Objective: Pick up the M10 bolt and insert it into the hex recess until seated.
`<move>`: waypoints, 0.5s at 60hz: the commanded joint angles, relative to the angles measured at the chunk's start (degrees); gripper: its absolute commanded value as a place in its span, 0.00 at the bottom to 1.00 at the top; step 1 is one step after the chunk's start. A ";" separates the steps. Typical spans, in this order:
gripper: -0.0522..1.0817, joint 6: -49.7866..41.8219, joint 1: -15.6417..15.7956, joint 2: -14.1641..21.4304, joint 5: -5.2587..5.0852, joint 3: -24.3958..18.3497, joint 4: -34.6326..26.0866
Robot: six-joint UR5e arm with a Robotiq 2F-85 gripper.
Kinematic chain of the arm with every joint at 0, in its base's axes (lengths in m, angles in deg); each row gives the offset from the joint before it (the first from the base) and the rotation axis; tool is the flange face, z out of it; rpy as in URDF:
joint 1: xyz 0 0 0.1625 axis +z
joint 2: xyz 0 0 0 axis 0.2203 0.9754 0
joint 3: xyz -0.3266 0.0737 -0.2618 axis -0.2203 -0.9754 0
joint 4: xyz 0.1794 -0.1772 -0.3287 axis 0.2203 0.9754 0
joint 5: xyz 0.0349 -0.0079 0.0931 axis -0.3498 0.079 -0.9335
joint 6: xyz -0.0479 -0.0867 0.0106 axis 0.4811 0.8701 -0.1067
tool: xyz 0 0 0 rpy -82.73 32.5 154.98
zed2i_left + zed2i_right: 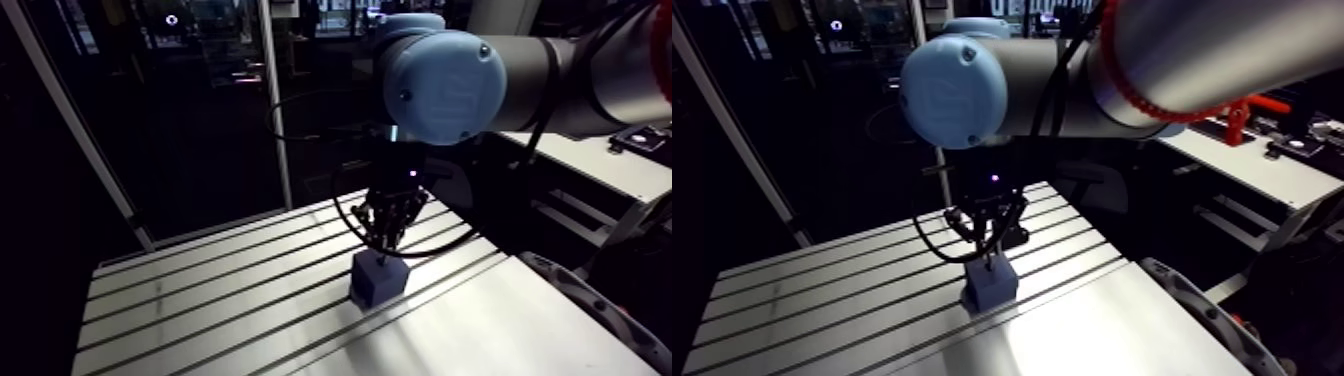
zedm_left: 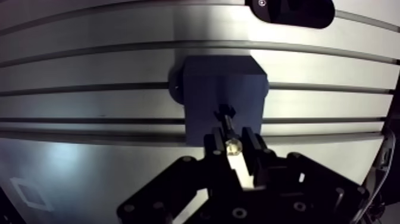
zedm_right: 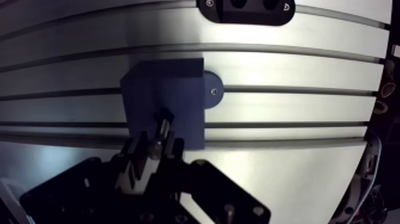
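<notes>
Bolt [image 2: 230,130]: hanging pinched in gripper [image 2: 233,143], fingers pressing on its upper end, lower end meeting hex recess [image 2: 224,111] in top of dark blue block [image 2: 208,83]. Looking picked up, not yet seated (much shank showing above block). Needing straight push down. Standing on slotted table [image 2: 89,65], open room all round; black fixture [image 2: 294,9] lying well beyond.

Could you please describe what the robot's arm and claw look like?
The arm is a round silver-grey tube ending in a domed light-blue joint cap with an embossed logo. The claw is black: two linked fingers dotted with round pivot screws, narrowing to slim tips.
</notes>
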 commanded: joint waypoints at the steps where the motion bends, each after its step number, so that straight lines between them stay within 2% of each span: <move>1: 0.96 0.00 0.01 -0.11 0.00 0.01 0.01; 30: 0.96 0.00 0.01 -0.52 -0.08 -0.17 0.89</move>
